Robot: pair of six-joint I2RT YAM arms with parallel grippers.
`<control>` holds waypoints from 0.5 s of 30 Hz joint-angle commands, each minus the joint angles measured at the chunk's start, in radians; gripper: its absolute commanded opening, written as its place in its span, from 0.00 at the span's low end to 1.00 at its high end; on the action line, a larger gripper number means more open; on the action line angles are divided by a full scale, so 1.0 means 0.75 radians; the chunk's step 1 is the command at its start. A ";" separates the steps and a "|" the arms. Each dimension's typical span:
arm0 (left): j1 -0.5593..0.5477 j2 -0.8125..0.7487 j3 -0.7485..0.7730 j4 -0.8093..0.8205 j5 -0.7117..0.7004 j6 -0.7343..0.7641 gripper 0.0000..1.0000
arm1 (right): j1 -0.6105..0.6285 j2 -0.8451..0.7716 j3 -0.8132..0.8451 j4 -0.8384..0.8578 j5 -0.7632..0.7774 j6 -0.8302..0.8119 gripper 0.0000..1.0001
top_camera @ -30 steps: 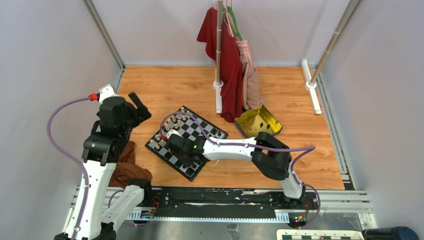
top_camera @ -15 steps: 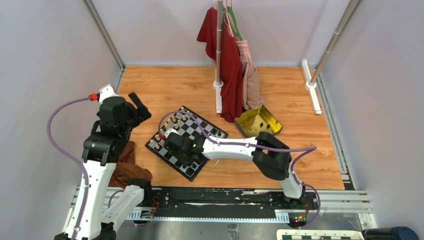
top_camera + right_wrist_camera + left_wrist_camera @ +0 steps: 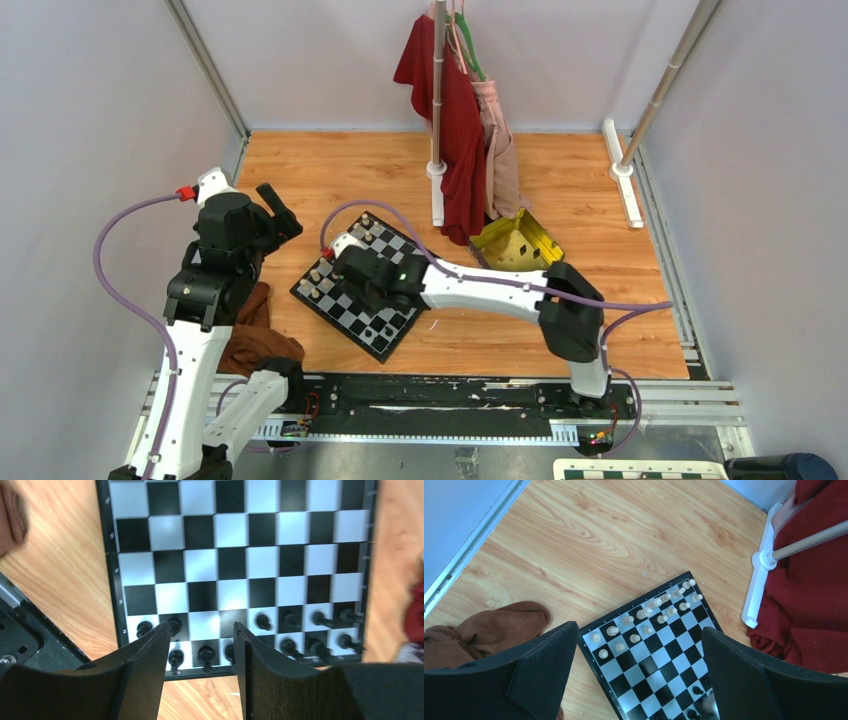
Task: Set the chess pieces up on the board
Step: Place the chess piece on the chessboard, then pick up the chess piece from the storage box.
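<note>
right gripper [image 3: 201,627] parted, empty, above black pieces [image 3: 264,621] at frame bottom; left gripper [image 3: 639,630] parted, empty | risk: low swing clipping crowded row, toppling pieces across board [image 3: 200,565]

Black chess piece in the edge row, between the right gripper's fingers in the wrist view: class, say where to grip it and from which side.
Grip the black chess piece by its head, coming straight down from above. It stands upright on the board with neighbours close on either side in its row, so closing across the row, not along it, probably fits best.
</note>
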 commanded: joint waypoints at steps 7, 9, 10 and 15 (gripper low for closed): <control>0.010 -0.012 -0.070 0.098 0.018 -0.031 1.00 | -0.331 -0.389 -0.168 -0.053 0.219 0.082 0.54; 0.009 -0.007 -0.080 0.108 0.021 -0.036 1.00 | -0.417 -0.451 -0.234 -0.052 0.256 0.109 0.54; 0.010 -0.007 -0.086 0.110 0.021 -0.035 1.00 | -0.462 -0.478 -0.264 -0.051 0.276 0.120 0.53; 0.010 -0.006 -0.105 0.112 0.007 -0.031 1.00 | -0.705 -0.571 -0.406 -0.047 0.318 0.180 0.52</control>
